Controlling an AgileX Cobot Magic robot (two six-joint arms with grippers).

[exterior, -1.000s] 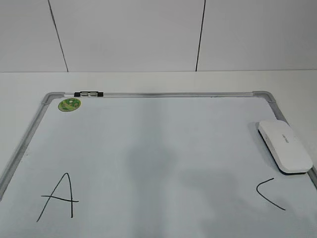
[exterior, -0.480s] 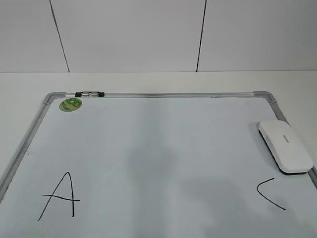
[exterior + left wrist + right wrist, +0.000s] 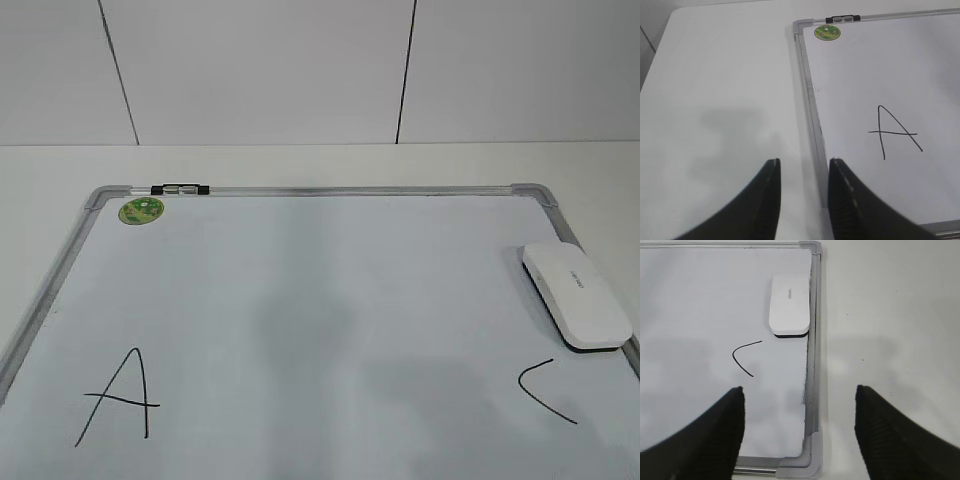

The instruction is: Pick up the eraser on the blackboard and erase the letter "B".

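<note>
By the blackboard's right frame lies the flat white eraser.

Exterior view slants down across the blackboard from its near edge — wrist views overlook opposite ends.

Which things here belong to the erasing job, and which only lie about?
For the job:
flat white plastic eraser
white dry-erase blackboard with grey metal frame
No "B" visible.

Just lying about:
round green sticker
black handwritten "A"
black "C" mark
</note>
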